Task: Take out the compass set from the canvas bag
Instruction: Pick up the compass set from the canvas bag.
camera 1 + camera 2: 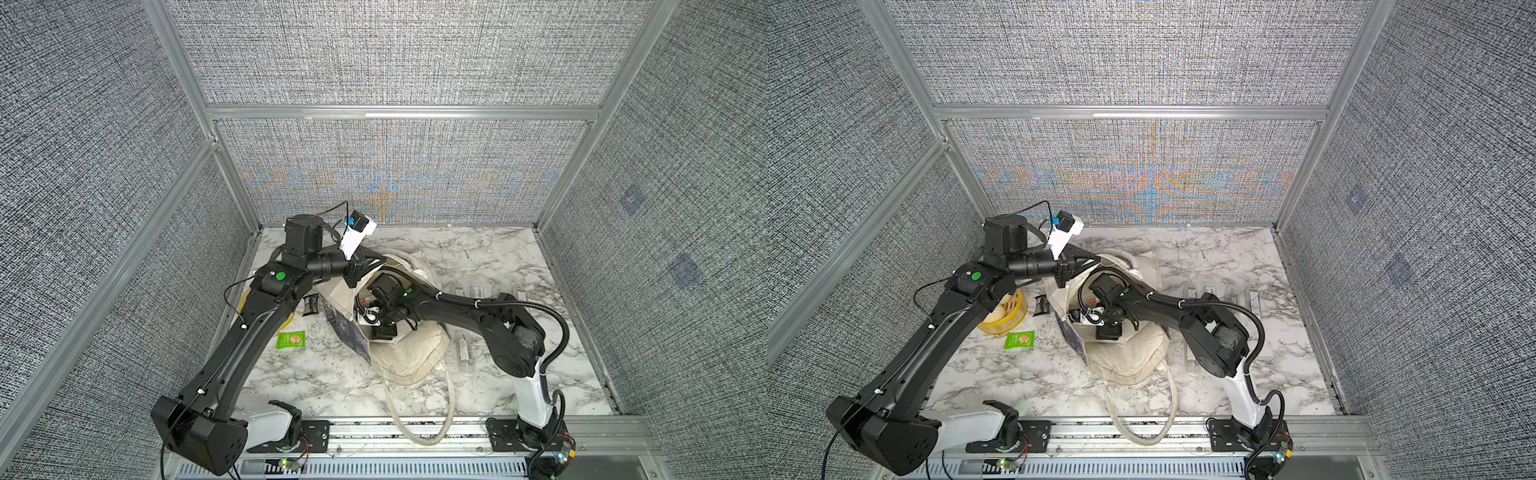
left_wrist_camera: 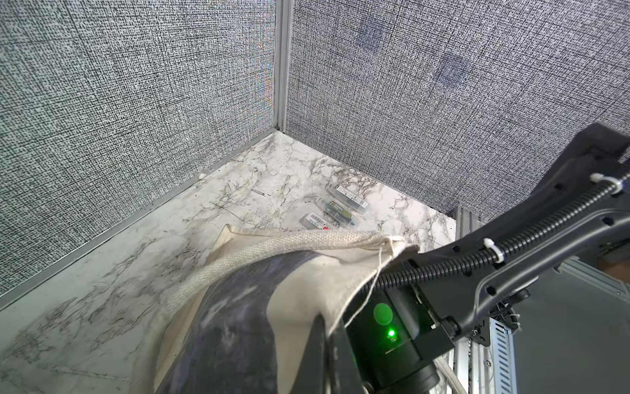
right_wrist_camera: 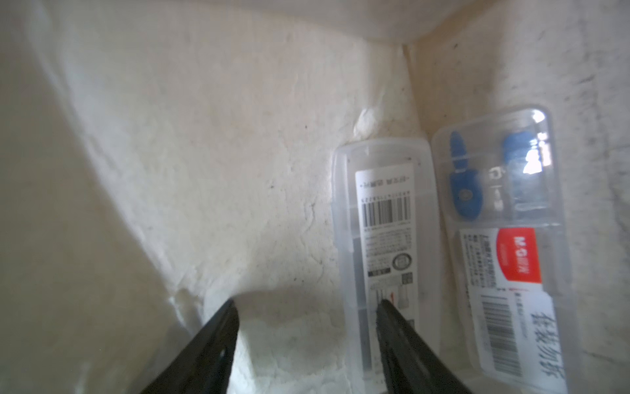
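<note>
— The compass set, the clear oblong plastic case lying with its white barcode label up (image 3: 381,238): which way is it from you?

— Down on the floor of the cream canvas bag with dark printed panels (image 1: 411,353), which slumps on the white marble-patterned bench (image 1: 324,386); the case sits off to one side of my right claw (image 3: 306,307), not between the jaws; one black fingertip (image 3: 392,320) overlaps its near end; its long axis runs along my reach, so I judge a sidestep would let me span its narrow width.

— Holding anything?

— No; the right claw gapes fairly wide over bare canvas; my left claw (image 1: 1092,262) is pinched shut on the bag's rim, propping the mouth open; the right arm is much the nearer.

— How will it handle?

— Hard, smooth, flat-sided, probably slippery; the cloth under it is coarse and wrinkled; a second clear case showing blue parts and a red label (image 3: 501,221) lies just beside it, parallel.
</note>
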You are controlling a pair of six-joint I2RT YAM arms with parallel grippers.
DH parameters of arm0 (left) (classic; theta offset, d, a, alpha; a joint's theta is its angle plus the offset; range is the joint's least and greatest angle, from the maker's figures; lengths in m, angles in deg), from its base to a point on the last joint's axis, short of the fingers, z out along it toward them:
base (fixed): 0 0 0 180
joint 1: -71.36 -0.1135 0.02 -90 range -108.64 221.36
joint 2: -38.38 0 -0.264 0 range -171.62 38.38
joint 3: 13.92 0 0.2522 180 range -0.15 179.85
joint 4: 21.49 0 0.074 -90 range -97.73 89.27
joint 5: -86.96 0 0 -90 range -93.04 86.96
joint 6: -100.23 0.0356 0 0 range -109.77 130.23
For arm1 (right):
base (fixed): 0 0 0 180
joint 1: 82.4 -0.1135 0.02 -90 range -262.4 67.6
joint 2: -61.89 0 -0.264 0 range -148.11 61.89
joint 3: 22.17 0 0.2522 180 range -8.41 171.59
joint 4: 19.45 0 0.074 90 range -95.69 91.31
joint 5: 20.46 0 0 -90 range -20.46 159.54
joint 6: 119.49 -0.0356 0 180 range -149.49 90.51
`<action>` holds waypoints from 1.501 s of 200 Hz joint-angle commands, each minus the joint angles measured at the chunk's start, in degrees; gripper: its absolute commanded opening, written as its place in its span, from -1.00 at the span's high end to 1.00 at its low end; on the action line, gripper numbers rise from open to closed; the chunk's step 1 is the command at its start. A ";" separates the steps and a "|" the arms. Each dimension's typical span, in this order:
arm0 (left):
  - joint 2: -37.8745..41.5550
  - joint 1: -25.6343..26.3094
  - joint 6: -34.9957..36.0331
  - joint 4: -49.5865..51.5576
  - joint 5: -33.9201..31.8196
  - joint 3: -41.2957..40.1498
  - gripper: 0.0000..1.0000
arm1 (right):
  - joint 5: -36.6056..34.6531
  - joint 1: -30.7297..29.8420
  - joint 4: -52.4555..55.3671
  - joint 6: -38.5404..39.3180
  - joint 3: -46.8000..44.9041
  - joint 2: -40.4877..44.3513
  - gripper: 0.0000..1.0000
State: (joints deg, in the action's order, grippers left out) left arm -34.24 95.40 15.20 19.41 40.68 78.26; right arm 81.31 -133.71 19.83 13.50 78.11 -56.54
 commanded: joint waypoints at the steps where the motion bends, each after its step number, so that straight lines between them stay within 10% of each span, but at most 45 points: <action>1: -0.02 0.09 0.66 -1.49 2.41 0.59 1.00 | -1.04 0.07 -0.86 -1.12 0.34 0.26 -0.35; 70: 0.28 0.14 0.96 -1.23 2.72 0.60 1.00 | -0.17 0.77 -7.63 -3.88 -1.82 3.95 -0.35; 181: 0.33 0.14 1.09 -1.20 3.12 0.54 1.00 | -1.11 2.45 10.19 -4.53 11.66 -8.80 -0.42; 300: 0.25 0.14 1.31 -0.92 2.23 0.51 1.00 | -1.19 1.39 17.31 -8.22 17.28 -9.21 -0.05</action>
State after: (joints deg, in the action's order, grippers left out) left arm -34.24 95.48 16.03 20.46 41.80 78.26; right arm 80.70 -132.20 33.27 6.68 94.35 -67.23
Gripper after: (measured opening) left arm 0.048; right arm 0.537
